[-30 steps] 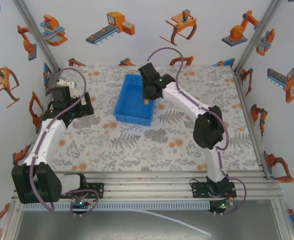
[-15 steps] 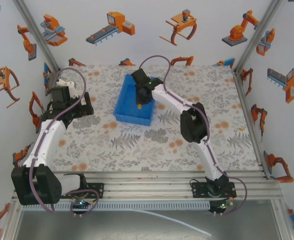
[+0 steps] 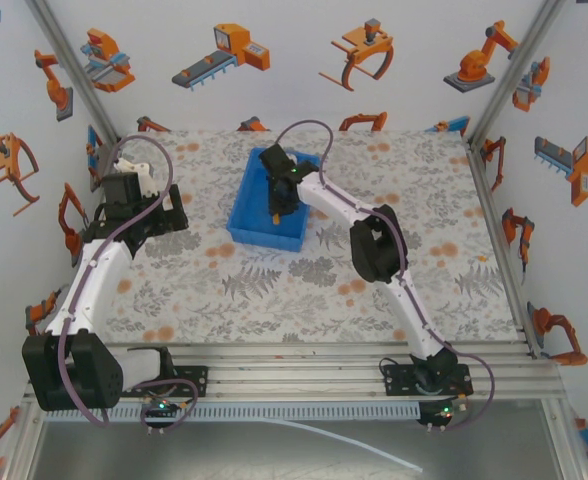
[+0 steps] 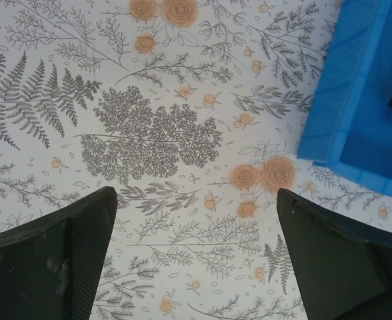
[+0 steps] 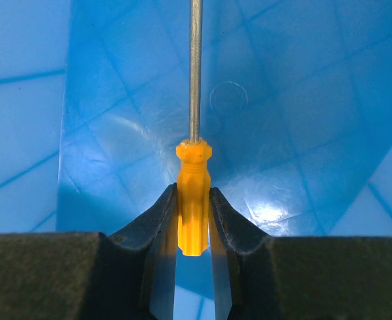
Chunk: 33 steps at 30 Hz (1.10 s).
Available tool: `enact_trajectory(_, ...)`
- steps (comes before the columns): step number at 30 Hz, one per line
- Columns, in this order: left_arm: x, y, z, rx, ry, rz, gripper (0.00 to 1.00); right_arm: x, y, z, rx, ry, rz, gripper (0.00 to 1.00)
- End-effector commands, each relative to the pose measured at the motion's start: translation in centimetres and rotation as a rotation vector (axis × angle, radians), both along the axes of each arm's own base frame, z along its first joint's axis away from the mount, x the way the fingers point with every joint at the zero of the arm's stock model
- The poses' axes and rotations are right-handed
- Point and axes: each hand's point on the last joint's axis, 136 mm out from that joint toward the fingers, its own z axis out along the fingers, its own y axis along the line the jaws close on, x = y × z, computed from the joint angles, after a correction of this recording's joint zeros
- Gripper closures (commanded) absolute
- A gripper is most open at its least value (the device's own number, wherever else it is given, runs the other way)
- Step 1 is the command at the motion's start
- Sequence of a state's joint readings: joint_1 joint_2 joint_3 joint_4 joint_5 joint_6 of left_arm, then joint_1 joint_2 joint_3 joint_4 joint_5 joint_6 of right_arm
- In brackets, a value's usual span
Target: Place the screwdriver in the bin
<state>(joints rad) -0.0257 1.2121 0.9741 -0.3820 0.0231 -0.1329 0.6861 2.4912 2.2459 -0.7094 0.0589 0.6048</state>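
The blue bin (image 3: 255, 226) sits at the table's back centre. My right gripper (image 3: 276, 203) hangs inside it, shut on the screwdriver (image 5: 194, 200) by its orange-yellow handle. The thin silver shaft (image 5: 195, 67) points away from the fingers toward the bin's blue floor (image 5: 303, 100). In the top view the handle (image 3: 275, 214) shows as a small orange spot below the gripper. My left gripper (image 4: 196, 257) hovers open over the floral tablecloth, left of the bin's corner (image 4: 356, 113), with nothing between its fingers.
The floral tablecloth (image 3: 274, 290) covers the table. Metal frame posts and printed walls close in the left, right and back sides. The left arm (image 3: 104, 250) rests at the left edge, apart from the bin.
My right gripper has moved left and lowered into the bin with the screwdriver in it. The left arm has not moved.
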Motion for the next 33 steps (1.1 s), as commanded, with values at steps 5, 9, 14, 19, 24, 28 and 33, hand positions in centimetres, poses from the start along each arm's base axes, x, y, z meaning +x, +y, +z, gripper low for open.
enact_trajectory(5, -0.3, -0.3, 1.3, 0.009, -0.026, -0.022, 0.03, -0.1, 0.7, 0.5, 0.016, 0.009, 0.006, 0.67)
enact_trajectory(9, -0.3, -0.2, 1.4, 0.009, -0.030, -0.022, 0.03, 0.2, 0.7, 1.1, 0.015, -0.009, 0.007, 0.57)
enact_trajectory(14, -0.2, -0.1, 1.2, 0.015, -0.024, -0.018, 0.03, 1.0, 0.8, 3.0, 0.013, -0.065, 0.020, 0.50)
enact_trajectory(19, -0.1, 0.2, 1.1, 0.034, -0.023, -0.011, 0.03, 2.3, 0.6, 7.0, 0.009, -0.158, 0.033, 0.46)
enact_trajectory(24, 0.0, 0.3, 1.1, 0.043, -0.029, -0.005, 0.03, 3.0, -0.5, 11.6, 0.006, -0.250, 0.040, 0.45)
enact_trajectory(28, 0.1, 0.5, 1.0, 0.050, -0.036, 0.003, 0.03, 2.8, -2.4, 15.4, -0.033, -0.331, 0.041, 0.44)
enact_trajectory(33, 0.5, 0.7, 0.5, 0.050, -0.050, 0.021, 0.03, 2.0, -6.3, 18.6, -0.046, -0.396, 0.005, 0.42)
